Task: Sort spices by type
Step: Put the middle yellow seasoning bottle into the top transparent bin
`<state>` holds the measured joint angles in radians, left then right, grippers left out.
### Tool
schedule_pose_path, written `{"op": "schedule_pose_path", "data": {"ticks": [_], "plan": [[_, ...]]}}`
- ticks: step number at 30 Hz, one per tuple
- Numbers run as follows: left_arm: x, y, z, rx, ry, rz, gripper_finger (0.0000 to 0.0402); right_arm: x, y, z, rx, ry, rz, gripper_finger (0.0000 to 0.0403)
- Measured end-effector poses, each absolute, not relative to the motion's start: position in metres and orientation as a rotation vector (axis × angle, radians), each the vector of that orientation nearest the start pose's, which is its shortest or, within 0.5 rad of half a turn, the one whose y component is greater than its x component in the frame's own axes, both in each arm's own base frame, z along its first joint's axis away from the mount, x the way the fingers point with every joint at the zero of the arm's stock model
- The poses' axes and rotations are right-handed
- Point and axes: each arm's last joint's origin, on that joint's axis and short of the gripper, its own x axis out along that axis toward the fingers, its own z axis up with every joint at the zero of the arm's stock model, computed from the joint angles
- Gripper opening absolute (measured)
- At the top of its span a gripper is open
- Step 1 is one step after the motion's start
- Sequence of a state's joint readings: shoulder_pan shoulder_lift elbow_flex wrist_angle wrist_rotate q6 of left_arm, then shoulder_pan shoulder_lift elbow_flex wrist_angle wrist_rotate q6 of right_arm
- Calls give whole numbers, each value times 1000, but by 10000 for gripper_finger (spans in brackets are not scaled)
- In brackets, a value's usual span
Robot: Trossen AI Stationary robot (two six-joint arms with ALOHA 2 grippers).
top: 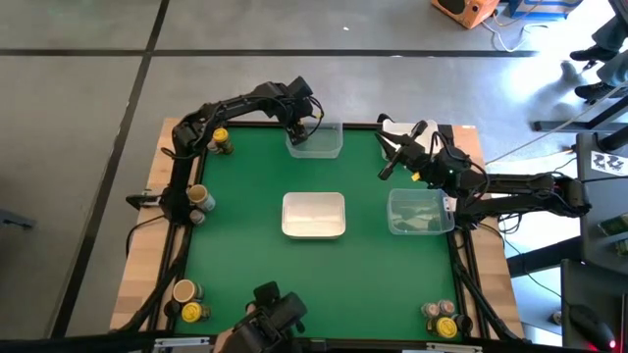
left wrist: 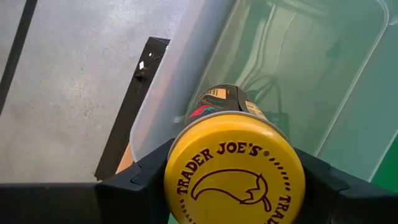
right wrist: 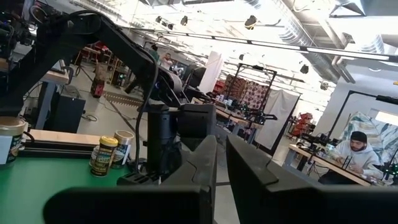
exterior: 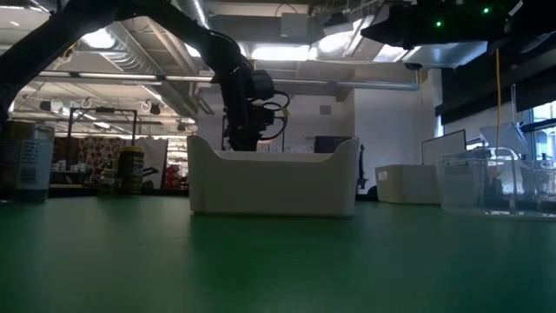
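A spice jar with a yellow cap (left wrist: 235, 168) sits between the fingers of my left gripper (top: 297, 132), which is shut on it at the far-left corner of the clear tub (top: 318, 142) by the table's far edge. My left gripper (exterior: 246, 117) also shows behind the white tub (exterior: 274, 178) in the low view. My right gripper (top: 389, 167) waits shut and raised above the table's far right, holding nothing. Other spice jars stand on their bases at the far left (top: 221, 140), the left edge (top: 199, 199), the near left (top: 188, 300) and the near right (top: 442, 318). My left gripper pinches the jar at its cap end, one finger (left wrist: 142, 180) on each side of the yellow cap's rim (left wrist: 177, 163). It comes from above, slanting down. The jar hangs cap up and tilted, its dark body (left wrist: 225, 99) reaching into the clear tub. Whether its base touches the tub cannot be told.
A white tub (top: 313, 215) stands at the table's middle and a second clear tub (top: 420, 211) to its right. A white box (top: 397, 129) lies at the far right. Green mat (top: 245, 245) lies bare between the tubs and the near edge. A person (right wrist: 357, 152) sits beyond the table.
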<state>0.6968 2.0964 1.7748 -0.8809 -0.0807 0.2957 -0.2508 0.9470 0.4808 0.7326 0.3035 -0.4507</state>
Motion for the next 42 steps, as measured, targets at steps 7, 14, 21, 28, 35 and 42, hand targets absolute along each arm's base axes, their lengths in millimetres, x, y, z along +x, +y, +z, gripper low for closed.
{"op": "schedule_pose_path", "data": {"ticks": [7, 14, 21, 28, 35, 42], "plan": [[334, 283, 221, -122, 1259, 492, 222, 195, -59, 286, -430, -141, -602, 39], [333, 284, 222, -111, 1269, 521, 222, 195, -59, 286, -430, -141, -602, 39], [331, 287, 222, -136, 1265, 552, 222, 195, -59, 286, -430, -141, -603, 39], [329, 287, 221, -153, 1269, 557, 243, 195, -59, 286, -432, -140, -604, 39], [329, 287, 222, -128, 1283, 533, 294, 195, -59, 286, -434, -141, -606, 39], [326, 282, 260, -143, 1287, 541, 295, 195, -59, 286, -457, -131, -607, 39]]}}
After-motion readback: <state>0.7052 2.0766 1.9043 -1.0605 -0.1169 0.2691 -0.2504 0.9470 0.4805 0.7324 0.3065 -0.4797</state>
